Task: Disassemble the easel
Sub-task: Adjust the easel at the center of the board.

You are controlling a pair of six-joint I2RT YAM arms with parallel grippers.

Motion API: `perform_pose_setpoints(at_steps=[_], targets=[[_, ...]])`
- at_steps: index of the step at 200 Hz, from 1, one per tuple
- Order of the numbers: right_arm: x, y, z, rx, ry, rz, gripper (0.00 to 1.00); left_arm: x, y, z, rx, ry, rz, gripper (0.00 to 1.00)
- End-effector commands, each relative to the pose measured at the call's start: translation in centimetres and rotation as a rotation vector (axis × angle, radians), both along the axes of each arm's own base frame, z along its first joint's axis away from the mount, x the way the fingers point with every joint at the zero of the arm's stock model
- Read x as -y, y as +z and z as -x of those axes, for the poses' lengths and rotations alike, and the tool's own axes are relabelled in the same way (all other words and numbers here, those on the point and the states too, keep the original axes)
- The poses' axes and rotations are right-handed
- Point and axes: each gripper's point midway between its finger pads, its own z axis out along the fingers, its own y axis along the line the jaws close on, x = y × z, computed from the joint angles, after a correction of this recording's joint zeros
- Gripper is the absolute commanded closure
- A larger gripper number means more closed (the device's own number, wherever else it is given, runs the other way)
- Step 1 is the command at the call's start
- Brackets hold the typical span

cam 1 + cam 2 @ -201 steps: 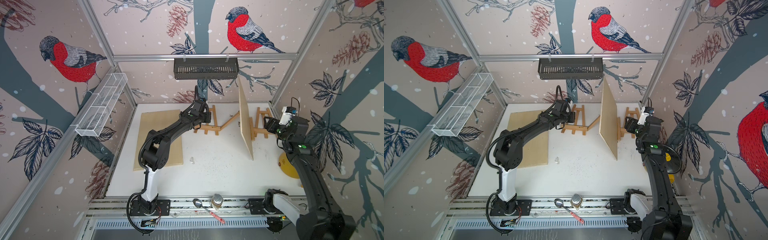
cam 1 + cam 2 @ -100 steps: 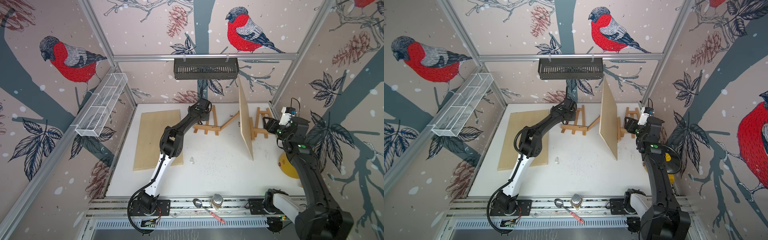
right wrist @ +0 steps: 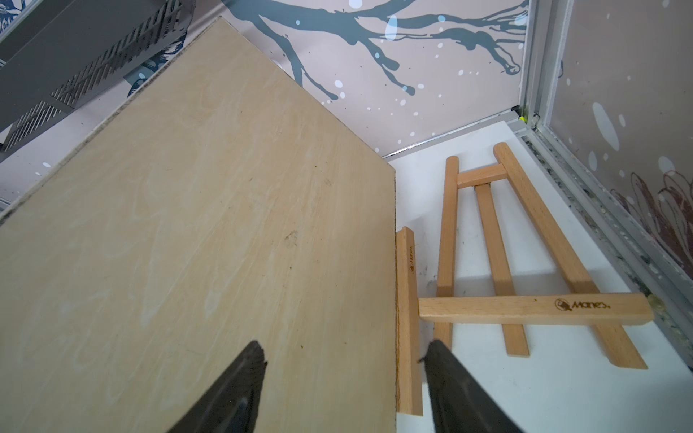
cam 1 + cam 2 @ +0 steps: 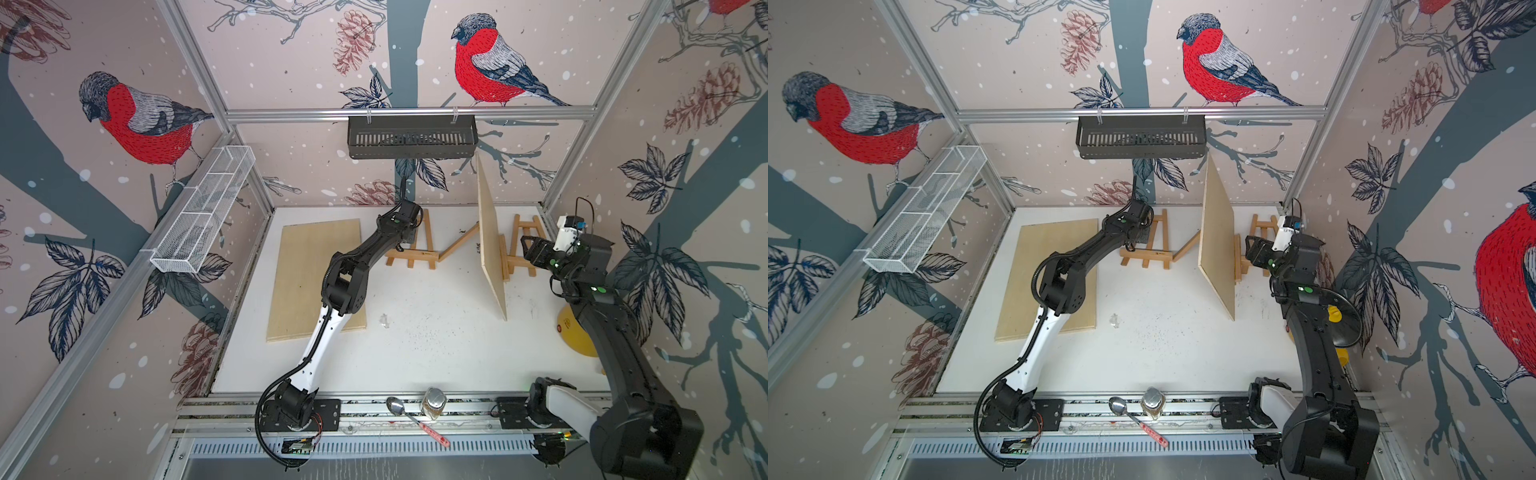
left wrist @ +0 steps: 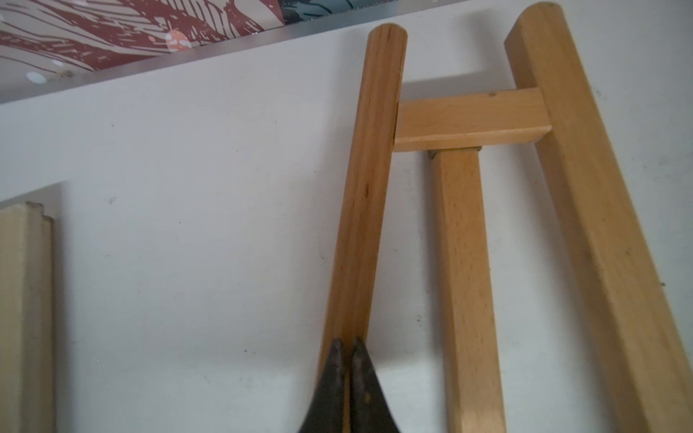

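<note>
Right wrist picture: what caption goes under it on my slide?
Open right tool at the edge of a standing plywood board, a small wooden easel lying flat beside it.

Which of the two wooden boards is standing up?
The board by the right tool, upright on edge; the other board lies flat on the table.

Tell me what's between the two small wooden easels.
Between the easel by the left arm and the easel by the right arm stands an upright plywood board, with a slanted wooden strip beside it. Both top views show this.
</note>
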Motion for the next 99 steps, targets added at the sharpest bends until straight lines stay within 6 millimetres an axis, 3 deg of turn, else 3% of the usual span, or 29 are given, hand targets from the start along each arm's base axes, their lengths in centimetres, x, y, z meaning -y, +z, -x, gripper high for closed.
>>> perform_pose_setpoints(at_steps=[1, 63, 99], targets=[[-0.3, 0.7, -0.4, 0.035, 0.024, -0.004, 0.31, -0.7, -0.3, -0.5, 0.023, 0.005, -0.048, 0.91], [-0.2, 0.1, -0.8, 0.022, 0.022, 0.001, 0.31, -1.8, -1.9, -1.5, 0.007, 0.025, -0.046, 0.92], [0.0, -1.0, -1.2, -0.009, 0.016, -0.004, 0.3, -1.5, -0.1, -1.4, 0.041, 0.021, -0.011, 0.92]])
